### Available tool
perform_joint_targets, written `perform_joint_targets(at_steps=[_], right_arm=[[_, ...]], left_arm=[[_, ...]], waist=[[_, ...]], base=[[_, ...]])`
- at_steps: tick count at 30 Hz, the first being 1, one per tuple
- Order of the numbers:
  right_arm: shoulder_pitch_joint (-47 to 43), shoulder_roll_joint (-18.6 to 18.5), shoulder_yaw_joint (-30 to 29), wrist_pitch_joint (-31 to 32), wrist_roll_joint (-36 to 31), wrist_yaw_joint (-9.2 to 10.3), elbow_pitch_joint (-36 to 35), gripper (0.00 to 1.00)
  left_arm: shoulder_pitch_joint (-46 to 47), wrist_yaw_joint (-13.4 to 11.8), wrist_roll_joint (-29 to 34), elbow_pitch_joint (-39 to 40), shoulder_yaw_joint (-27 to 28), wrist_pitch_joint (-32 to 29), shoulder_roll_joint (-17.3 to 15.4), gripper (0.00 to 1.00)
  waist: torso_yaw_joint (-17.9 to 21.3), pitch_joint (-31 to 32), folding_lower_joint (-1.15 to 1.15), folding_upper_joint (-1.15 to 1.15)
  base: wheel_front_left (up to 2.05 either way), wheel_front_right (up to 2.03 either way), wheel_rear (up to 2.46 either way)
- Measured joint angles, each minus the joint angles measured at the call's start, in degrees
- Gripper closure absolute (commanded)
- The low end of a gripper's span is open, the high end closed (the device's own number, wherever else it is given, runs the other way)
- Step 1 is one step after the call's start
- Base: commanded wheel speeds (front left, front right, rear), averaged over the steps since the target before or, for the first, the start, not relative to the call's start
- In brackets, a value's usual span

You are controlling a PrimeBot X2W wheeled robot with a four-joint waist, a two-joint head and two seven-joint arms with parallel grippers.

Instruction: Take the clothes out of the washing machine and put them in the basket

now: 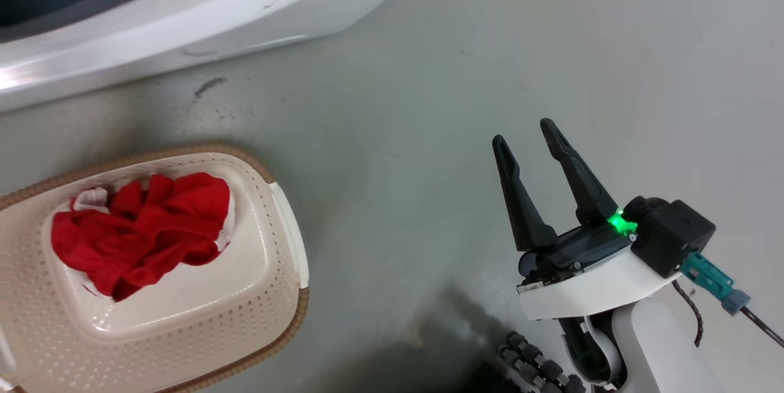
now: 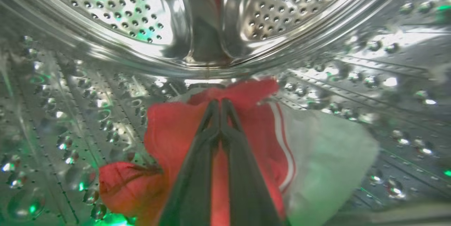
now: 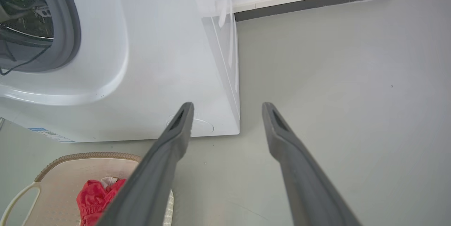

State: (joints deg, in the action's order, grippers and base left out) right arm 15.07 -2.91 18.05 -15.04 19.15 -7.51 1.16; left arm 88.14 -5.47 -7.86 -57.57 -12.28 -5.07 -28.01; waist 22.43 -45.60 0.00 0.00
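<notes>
Inside the washing machine's point(image 1: 184, 19) shiny perforated drum point(image 2: 105, 14), my left gripper point(image 2: 219, 102) is shut on the clothes point(image 2: 169, 131), a red garment with white stripes and a pale panel point(image 2: 324, 159) lying on the drum floor. More red clothes point(image 1: 141, 231) lie bunched in the basket point(image 1: 288, 319), which stands on the floor in front of the machine. To the right of the basket, my right gripper point(image 1: 523, 131) hovers open and empty over the floor. The right wrist view shows the right gripper point(image 3: 227, 104) before the washing machine's point(image 3: 158, 60) lower corner, with the basket point(image 3: 84, 155) and its clothes point(image 3: 93, 198) at the lower left.
Bare grey floor point(image 1: 490, 44) stretches between the basket and my right arm and off to the right. A dark skirting strip point(image 3: 317, 2) runs along the wall behind the machine. Part of my base point(image 1: 533, 368) shows near the bottom edge.
</notes>
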Motion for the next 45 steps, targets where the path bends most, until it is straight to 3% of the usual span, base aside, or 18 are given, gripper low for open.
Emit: perform_joint_targets(at_steps=[6, 17, 30, 45], right_arm=[[-0.1, 0.0, -1.8, 0.0, -1.4, 0.00, 1.4, 0.00], [-3.2, 0.0, -4.5, 0.0, -4.1, 0.00, 4.5, 0.00], [-8.2, 0.1, -7.2, 0.0, -5.9, 0.00, 7.4, 0.00], [-14.0, 0.0, -10.6, 2.0, -7.2, 0.00, 5.9, 0.00]], left_arm=[[-6.9, -0.1, -3.0, -0.3, 1.3, 6.3, 2.6, 1.00], [-18.0, 2.2, -7.7, -4.4, 2.6, 15.6, 8.3, 1.00], [-27.7, 6.6, -10.0, -6.4, 2.7, 19.9, 12.2, 1.00], [-41.2, 8.0, -8.9, 17.7, 4.0, 20.1, 15.8, 1.00]], waist=[[-1.7, 4.6, 0.00, 0.00], [-5.7, 15.6, -0.01, 0.00], [-10.3, 29.5, -0.01, 0.00], [-15.6, 40.7, -0.02, 0.00]], base=[[0.00, 0.00, 0.00], [0.00, 0.00, 0.00], [0.00, 0.00, 0.00], [0.00, 0.00, 0.00]])
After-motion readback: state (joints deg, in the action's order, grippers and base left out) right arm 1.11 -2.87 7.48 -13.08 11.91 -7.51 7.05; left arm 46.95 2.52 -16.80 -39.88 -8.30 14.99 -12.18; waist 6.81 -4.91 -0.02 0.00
